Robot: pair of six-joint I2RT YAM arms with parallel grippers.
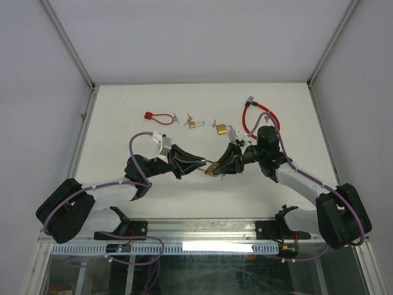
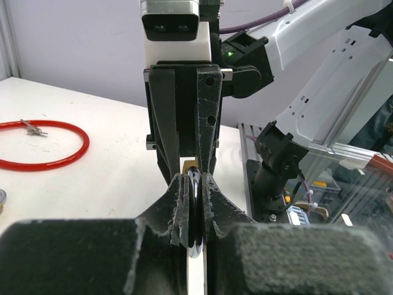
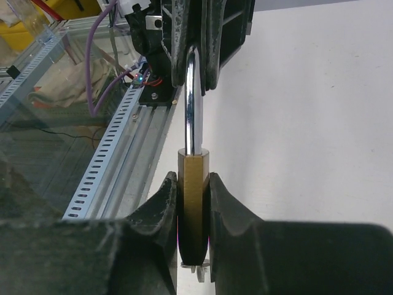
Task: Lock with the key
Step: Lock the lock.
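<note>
The left gripper [image 2: 194, 184] is pinched tight on the shiny silver metal loop [image 3: 194, 98] of a chunky brass padlock [image 1: 212, 169]. The padlock hangs in the air btw the 2 arms, near the front middle of the flat white table [image 1: 123, 178]. The right gripper [image 3: 193, 184] is squeezed shut on the padlock's brass body.

What could go wrong: the loop is smooth & round, so it could slip out of the left pads if the arms push or pull crooked. Both grippers are busy, so no hand is free for a key. A tiny bit pokes out under the padlock. Looks like it's a key.

Counting, left to right: 1 short red rubbery cable lock [image 1: 157, 116], some tiny silver keys [image 1: 178, 118] (too small to count), 1 little brass padlock [image 1: 192, 124], 1 bigger brass padlock [image 1: 221, 128], 1 long red cable lock w/ a silver end [image 1: 244, 120]. So 3 padlocks w/ the held one, 2 red cable locks, 2 arms, 2 grippers.
</note>
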